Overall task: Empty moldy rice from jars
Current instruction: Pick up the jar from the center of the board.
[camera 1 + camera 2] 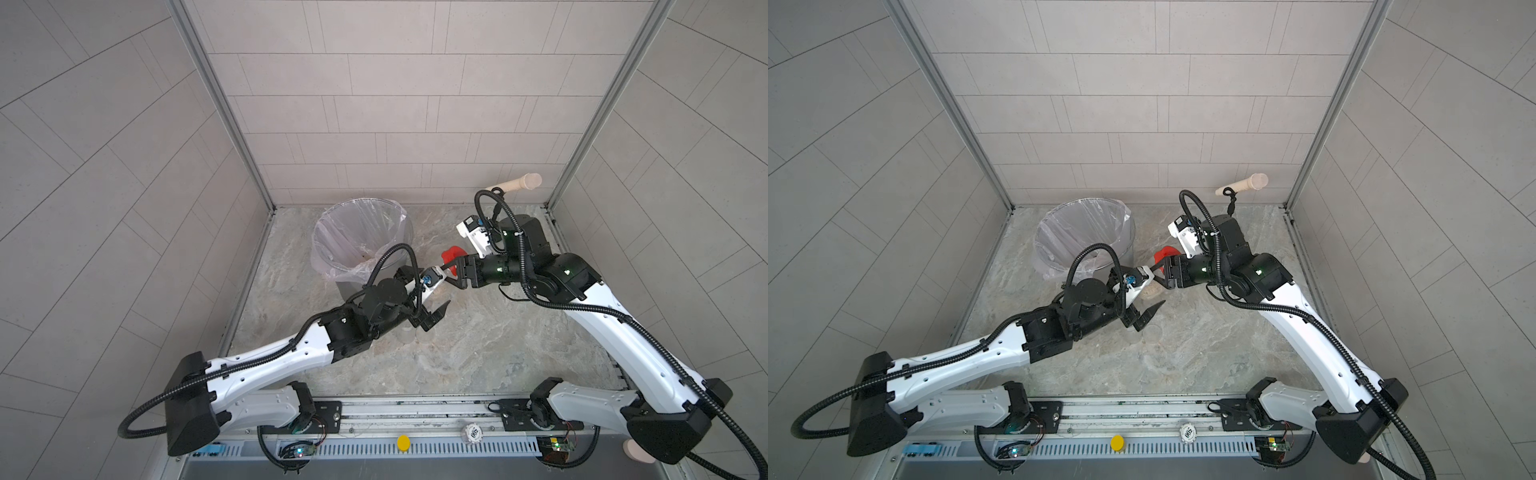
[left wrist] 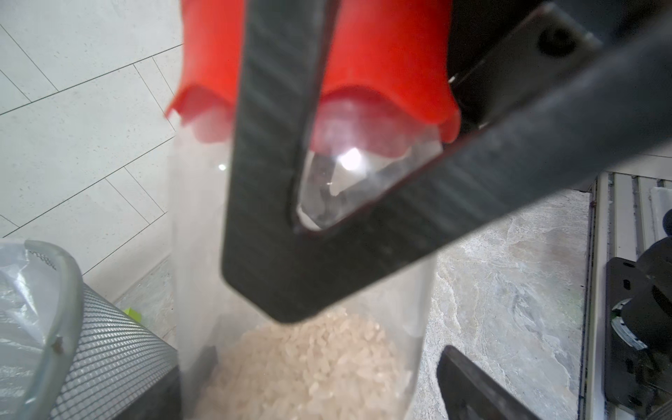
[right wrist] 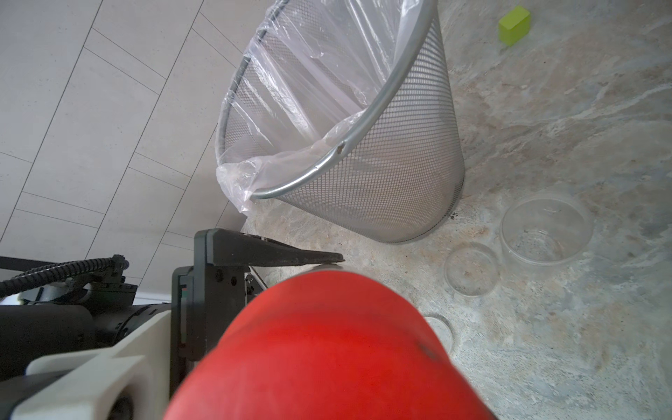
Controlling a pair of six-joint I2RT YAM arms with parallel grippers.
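The right gripper (image 1: pixel 451 274) was clamped on the red lid (image 1: pixel 453 252) of a jar (image 2: pixel 196 254) just beside the bin (image 3: pixel 342 150), with rice (image 2: pixel 309 363) in its bottom. The left gripper (image 1: pixel 436 303) stood wide at the jar's body, gripping nothing. An empty jar (image 3: pixel 545 232) sat near the bin. This looked like the lid-opening step: next, the left gripper would need to close on the jar while the lid was twisted off.

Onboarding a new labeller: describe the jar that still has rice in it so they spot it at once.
Find the mesh bin with the plastic liner at the back of the table. Beside it, the fingers of the right gripper clamp a jar by its top. It alone has a red lid and rice inside; the open jar nearby looks empty.
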